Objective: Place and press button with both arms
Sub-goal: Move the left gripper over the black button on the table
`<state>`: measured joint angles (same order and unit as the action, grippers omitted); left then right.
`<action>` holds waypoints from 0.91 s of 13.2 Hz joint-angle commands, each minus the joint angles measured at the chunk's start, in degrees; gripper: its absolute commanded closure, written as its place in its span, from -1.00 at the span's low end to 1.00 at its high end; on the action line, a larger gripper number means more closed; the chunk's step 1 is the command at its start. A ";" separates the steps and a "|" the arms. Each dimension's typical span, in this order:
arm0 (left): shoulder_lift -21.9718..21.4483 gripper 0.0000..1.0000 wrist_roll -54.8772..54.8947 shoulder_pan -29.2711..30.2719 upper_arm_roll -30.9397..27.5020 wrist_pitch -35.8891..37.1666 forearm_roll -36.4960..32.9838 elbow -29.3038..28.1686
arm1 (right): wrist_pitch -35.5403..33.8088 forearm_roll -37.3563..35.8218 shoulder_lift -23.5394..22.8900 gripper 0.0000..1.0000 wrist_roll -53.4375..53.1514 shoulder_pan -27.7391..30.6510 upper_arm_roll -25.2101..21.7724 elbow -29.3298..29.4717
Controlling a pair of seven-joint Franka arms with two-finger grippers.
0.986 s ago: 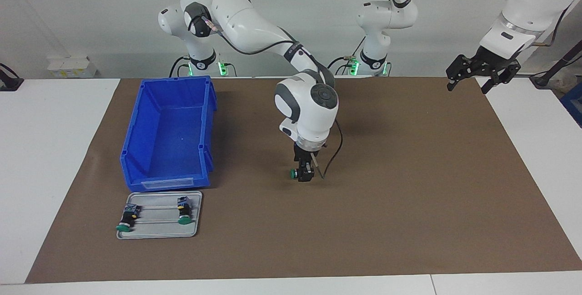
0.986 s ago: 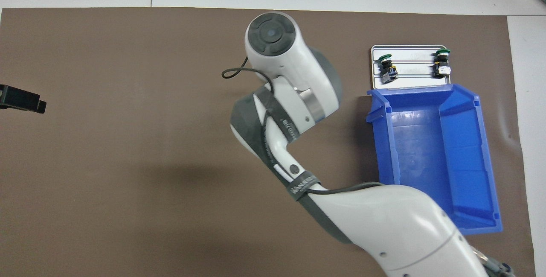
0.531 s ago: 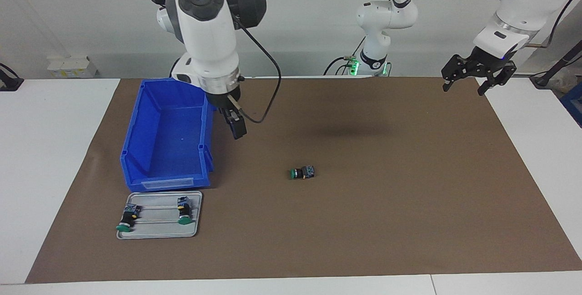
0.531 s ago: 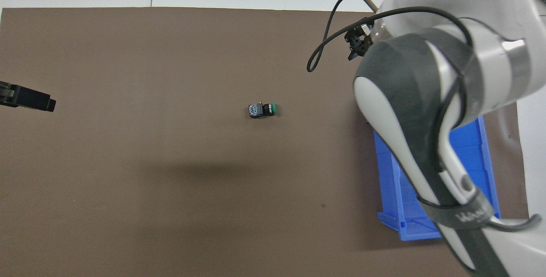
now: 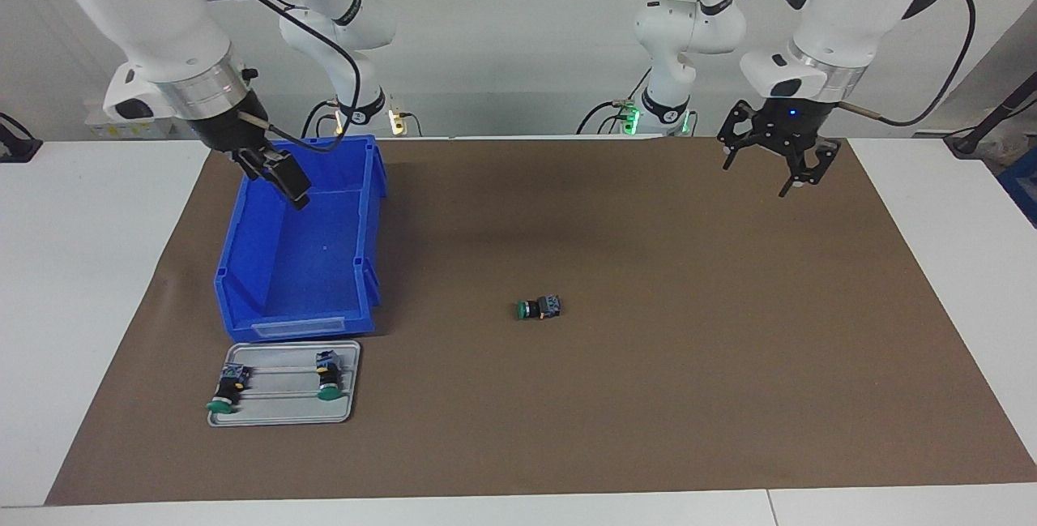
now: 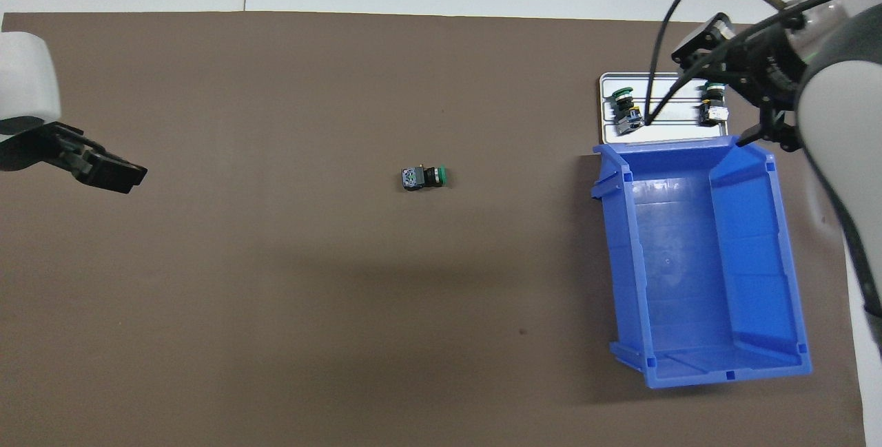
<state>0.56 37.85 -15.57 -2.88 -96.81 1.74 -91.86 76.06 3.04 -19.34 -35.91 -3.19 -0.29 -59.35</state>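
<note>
Lying on its side near the middle of the brown mat [image 5: 729, 364], the button [image 5: 539, 309] points its green cap toward the right arm's end of the table; no gripper touches it. In the facing view, the right gripper [image 5: 285, 177] hangs empty in the air over the blue bin [image 5: 243, 267]; whether its fingers are spread cannot be told here. The left gripper [image 5: 774, 160] hangs over the mat at the left arm's end, fingers spread and empty. A grey tray [image 5: 350, 396] lies just beside the bin, farther from the robots, and carries two more buttons [image 5: 229, 387] lying apart from each other.

In the overhead view, the button [image 6: 424, 177] lies alone on the mat [image 6: 275, 295], well apart from both grippers. The left gripper [image 6: 103, 170] is over the mat's edge at its own end. The right gripper [image 6: 710, 54] is seen over the tray [image 6: 679, 133], its cable crossing one of the two buttons [image 6: 626, 111] there. The bin [image 6: 778, 240] lies nearer to the robots than the tray.
</note>
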 commanded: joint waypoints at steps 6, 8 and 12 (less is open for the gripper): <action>4.35 -0.77 20.24 -9.30 -0.72 -8.56 2.04 -4.91 | 28.14 1.09 18.53 -0.90 19.71 1.26 0.90 -38.77; 8.39 -0.78 20.07 -11.93 -0.72 -13.29 1.69 -4.48 | 30.46 0.91 21.27 -0.91 22.53 0.91 0.90 -44.61; 12.26 -0.65 20.07 -13.26 -0.72 -17.61 1.95 -3.43 | 25.56 0.13 21.54 -0.93 26.76 1.43 0.73 -43.85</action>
<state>11.51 56.61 -27.81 -2.54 -113.01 3.31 -96.65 103.19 3.03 0.77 -11.30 -2.57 0.21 -102.50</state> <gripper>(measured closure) 0.128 0.031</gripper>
